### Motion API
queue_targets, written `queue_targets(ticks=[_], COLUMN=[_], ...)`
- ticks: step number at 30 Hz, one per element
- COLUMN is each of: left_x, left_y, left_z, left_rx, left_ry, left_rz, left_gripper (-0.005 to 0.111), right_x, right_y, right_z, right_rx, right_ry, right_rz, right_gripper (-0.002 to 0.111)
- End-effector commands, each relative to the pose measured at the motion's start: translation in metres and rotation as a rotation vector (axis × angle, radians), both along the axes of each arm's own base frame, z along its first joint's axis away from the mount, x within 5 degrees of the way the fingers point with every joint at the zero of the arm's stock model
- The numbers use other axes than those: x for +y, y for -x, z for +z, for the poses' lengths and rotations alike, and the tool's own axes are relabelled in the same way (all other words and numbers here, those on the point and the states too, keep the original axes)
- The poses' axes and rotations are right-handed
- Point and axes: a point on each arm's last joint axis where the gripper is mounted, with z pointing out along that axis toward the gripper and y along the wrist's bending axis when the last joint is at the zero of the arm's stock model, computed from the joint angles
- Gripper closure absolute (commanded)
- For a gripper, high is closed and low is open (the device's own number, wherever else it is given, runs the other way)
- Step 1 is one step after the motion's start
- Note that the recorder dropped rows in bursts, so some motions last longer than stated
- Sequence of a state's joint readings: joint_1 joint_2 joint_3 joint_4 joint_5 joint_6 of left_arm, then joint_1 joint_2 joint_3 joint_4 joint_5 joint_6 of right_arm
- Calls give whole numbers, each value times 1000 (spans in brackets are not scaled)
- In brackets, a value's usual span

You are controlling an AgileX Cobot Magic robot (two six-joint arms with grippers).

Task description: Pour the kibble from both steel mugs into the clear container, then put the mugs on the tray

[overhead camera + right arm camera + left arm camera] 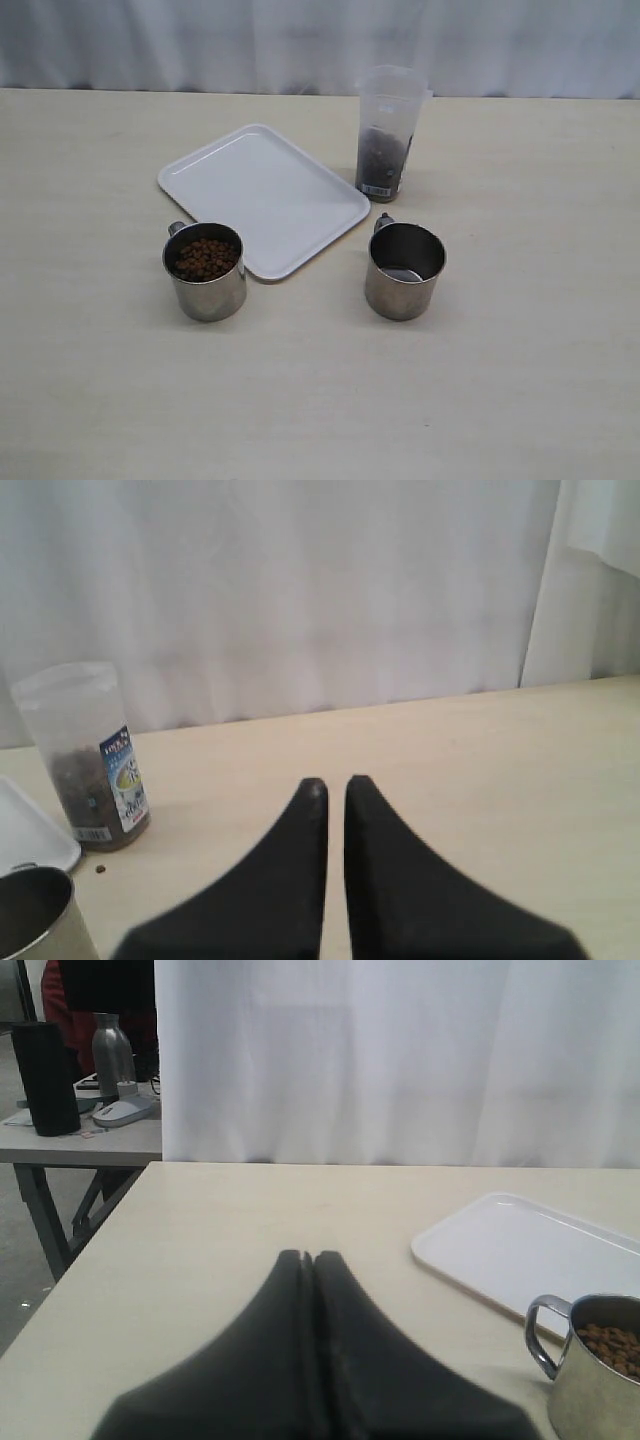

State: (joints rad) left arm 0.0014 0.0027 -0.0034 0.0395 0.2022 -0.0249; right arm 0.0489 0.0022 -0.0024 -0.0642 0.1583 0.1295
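Two steel mugs stand at the near side of the white tray (262, 195). The left mug (205, 272) holds brown kibble (206, 258); the right mug (404, 272) looks empty, its bare bottom showing. The clear container (388, 132) stands upright behind the right mug, with kibble in its lower part. Neither gripper shows in the exterior view. My left gripper (308, 1256) is shut and empty over bare table, with the full mug (595, 1380) and the tray (530, 1250) off to one side. My right gripper (336, 784) is shut with only a thin slit, holding nothing, apart from the container (85, 755) and the empty mug (35, 920).
One stray pellet (100, 868) lies on the table by the container's base. A white curtain (200, 40) hangs along the table's far edge. Past the table's side edge stands another desk (80, 1135) with a bottle, a black cylinder and a mouse.
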Motion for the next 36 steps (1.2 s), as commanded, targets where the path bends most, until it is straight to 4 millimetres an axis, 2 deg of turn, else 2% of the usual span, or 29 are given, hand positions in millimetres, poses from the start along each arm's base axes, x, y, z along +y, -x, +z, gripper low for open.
queue_targets(ticks=[1, 12, 36], left_x=[0, 0, 0], left_y=[0, 0, 0], left_z=[0, 0, 0], left_rx=[-5, -5, -5], left_ry=[3, 3, 3], left_rz=[3, 3, 3], left_gripper=[107, 107, 107], right_x=[-1, 3, 3], right_y=[1, 1, 1], right_z=[-8, -8, -8], right_rx=[77, 81, 81], right_ry=[47, 38, 38], right_rz=[-11, 71, 73], right_gripper=[104, 104, 104])
